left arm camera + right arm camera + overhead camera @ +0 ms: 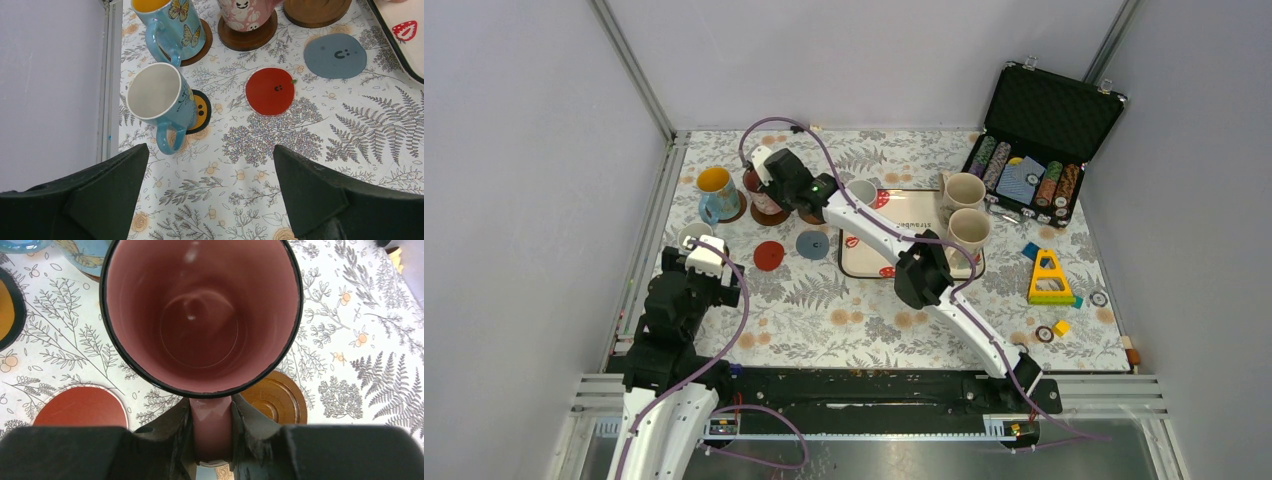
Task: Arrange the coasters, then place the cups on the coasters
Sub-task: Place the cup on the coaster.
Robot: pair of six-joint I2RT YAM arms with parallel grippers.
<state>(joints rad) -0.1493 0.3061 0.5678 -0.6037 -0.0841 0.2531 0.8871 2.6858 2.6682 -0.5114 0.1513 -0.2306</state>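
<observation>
My right gripper [212, 427] is shut on the handle of the pink cup [200, 315], which stands on a dark brown coaster [247, 39]. Beside it lies a bare brown coaster [276, 397]. The blue cup with a yellow inside [714, 190] sits on another brown coaster [201, 42]. A white-and-blue cup [160, 97] rests on the black, orange-centred coaster [202, 111]. The red coaster [270, 91] and the grey-blue coaster [335, 55] lie bare. My left gripper [210, 160] hangs open over the cloth, near the white-and-blue cup.
A white tray [894, 255] with strawberry prints lies mid-table. Two cream cups [967, 208] stand at its right edge and a white cup [864, 191] at its far left corner. An open poker-chip case [1029, 165] and toy blocks [1050, 280] are on the right.
</observation>
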